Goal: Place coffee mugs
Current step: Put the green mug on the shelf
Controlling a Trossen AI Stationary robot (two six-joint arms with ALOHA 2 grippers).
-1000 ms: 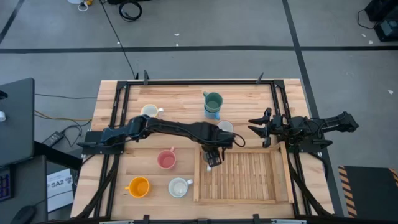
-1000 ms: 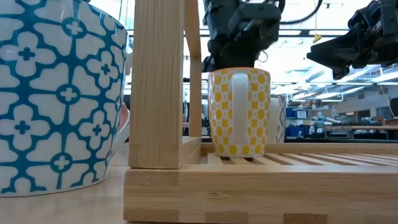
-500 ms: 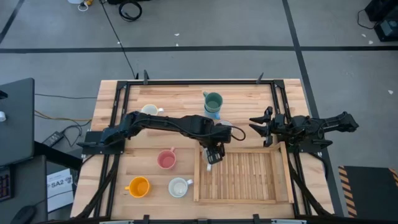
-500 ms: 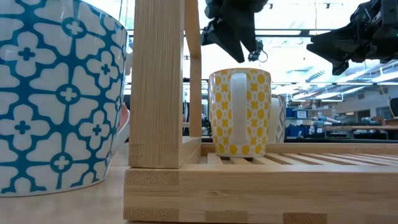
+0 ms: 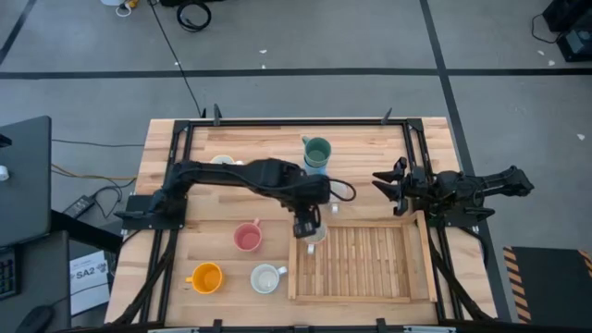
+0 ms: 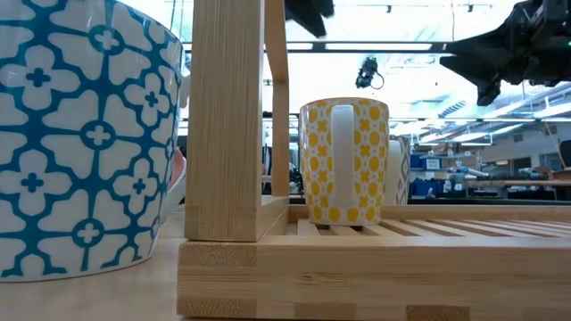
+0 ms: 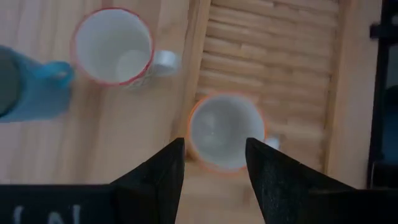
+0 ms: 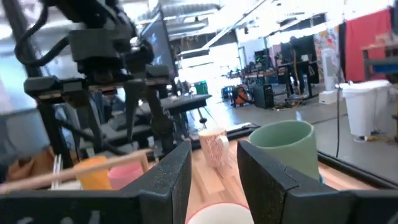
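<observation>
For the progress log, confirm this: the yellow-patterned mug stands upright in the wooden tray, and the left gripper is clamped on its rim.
Wrong about the grip. The yellow-patterned mug does stand upright in the wooden tray, but the left gripper hangs above it with its fingers open and touches nothing. The left wrist view shows this, and in the low view the mug stands free.

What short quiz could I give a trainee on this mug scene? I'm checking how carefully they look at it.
1. True or false: the left hand is gripping the yellow-patterned mug.
2. The green mug sits on: A) the wooden tray; B) a blue mug; C) bare table.
3. How many mugs stand in the wooden tray?

Key:
1. False: it hovers open above the mug, while the right hand waits beside the tray.
2. B.
3. One.
</observation>
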